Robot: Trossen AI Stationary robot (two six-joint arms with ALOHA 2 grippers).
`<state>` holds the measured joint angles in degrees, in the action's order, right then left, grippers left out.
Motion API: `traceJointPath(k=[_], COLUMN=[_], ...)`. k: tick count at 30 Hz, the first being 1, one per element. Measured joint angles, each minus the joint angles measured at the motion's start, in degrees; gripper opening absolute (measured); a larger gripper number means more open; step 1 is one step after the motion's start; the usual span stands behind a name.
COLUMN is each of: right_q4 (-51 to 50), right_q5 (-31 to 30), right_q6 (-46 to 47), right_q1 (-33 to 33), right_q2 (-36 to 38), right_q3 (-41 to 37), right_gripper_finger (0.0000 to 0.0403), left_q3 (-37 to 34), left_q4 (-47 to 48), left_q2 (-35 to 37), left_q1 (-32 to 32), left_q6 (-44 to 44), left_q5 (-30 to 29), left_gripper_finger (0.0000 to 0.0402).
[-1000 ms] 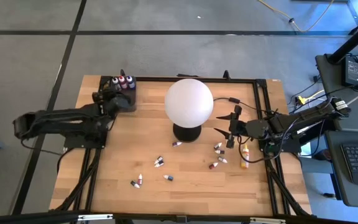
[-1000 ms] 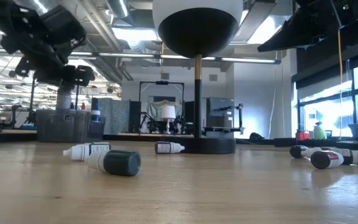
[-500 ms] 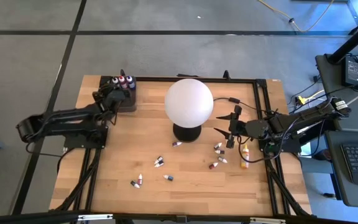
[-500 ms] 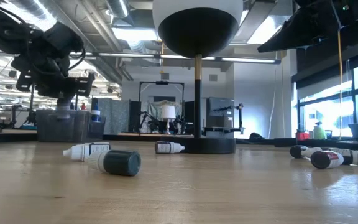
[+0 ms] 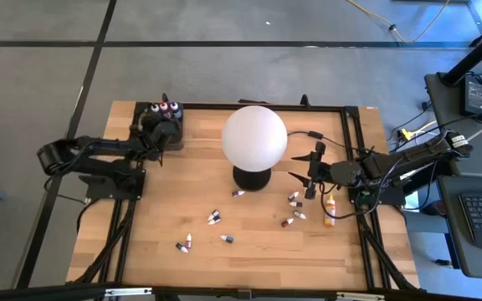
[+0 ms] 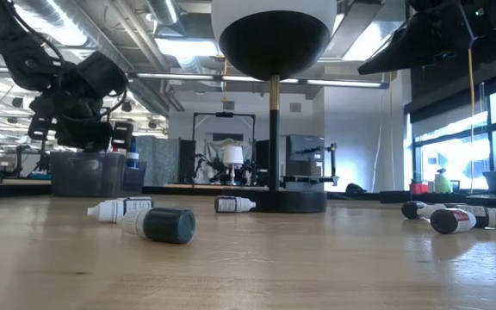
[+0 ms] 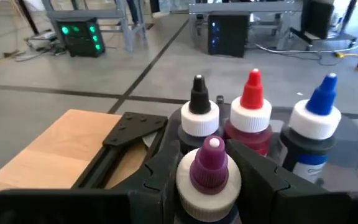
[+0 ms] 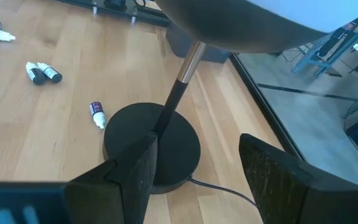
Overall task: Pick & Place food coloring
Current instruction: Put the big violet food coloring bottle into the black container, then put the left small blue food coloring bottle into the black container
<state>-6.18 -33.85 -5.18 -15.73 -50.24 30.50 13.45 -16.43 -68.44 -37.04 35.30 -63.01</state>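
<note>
My left gripper (image 7: 210,180) is shut on a small food coloring bottle (image 7: 211,163) with a white cap and purple tip, at the dark grey tray (image 5: 166,132) in the table's far left corner. Three bottles stand upright in the tray, tipped black (image 7: 198,99), red (image 7: 252,93) and blue (image 7: 324,99). In the low view the left gripper (image 6: 83,120) hangs just over the tray (image 6: 89,175). My right gripper (image 5: 308,174) is open, hovering right of the lamp's base (image 8: 151,146). Several tiny bottles (image 5: 214,217) and a taller orange bottle (image 5: 330,211) lie on the table. My left gripper pinches the purple-tipped bottle at its white cap and shoulder (image 7: 197,186), one dark finger (image 7: 163,171) on each side. The bottle stands upright between the fingers. Whether its base rests in the tray is hidden below the picture's edge.
The big white globe lamp (image 5: 254,138) stands at the table's middle on a black round base, its cord running right. Loose bottles (image 5: 294,198) lie near the base (image 5: 238,193), toward the near edge (image 5: 185,243) and beside the right gripper. A black frame rims the table.
My left gripper has come down and moved a little toward the far edge, ending close over the tray; the arm's elbow has swung in toward the table. It has stayed shut on the bottle. The right arm has kept still.
</note>
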Motion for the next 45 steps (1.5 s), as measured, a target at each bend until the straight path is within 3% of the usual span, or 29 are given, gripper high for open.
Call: traceJointPath(k=[9, 20, 31, 35, 40, 45], right_q4=[-1.2, -1.2, -0.8, -9.2, -21.3, -23.2], right_q5=[0.0, -0.1, -0.1, 0.2, 6.3, 12.0], right_q6=[0.0, 0.1, 8.0, 18.0, 32.3, 39.3], right_q1=[0.0, 0.0, 0.0, 0.0, 0.0, 0.0], right_q2=[0.0, 0.0, 0.2, 0.3, 0.1, 0.0], right_q3=[0.0, 0.0, 0.1, 3.5, 9.2, 9.6], right_gripper_finger=[0.0229, 0.0229, 0.0230, 0.0230, 0.0230, 0.0230], left_q3=[0.0, 0.0, 3.9, 4.0, 4.0, 4.0], left_q4=[-3.5, -3.5, -3.6, -3.5, -4.0, -8.0], left_q2=[-3.8, -3.7, 2.8, 6.9, 10.3, 11.2], left_q1=[-1.2, -1.8, 1.1, 4.8, 11.3, 18.6], left_q6=[0.0, -0.1, -11.5, -12.6, -13.1, -13.9], left_q5=[-1.5, -1.5, -0.8, 6.7, 22.8, 36.2], left_gripper_finger=[0.0149, 0.0151, 0.0154, 0.0155, 0.0155, 0.0155])
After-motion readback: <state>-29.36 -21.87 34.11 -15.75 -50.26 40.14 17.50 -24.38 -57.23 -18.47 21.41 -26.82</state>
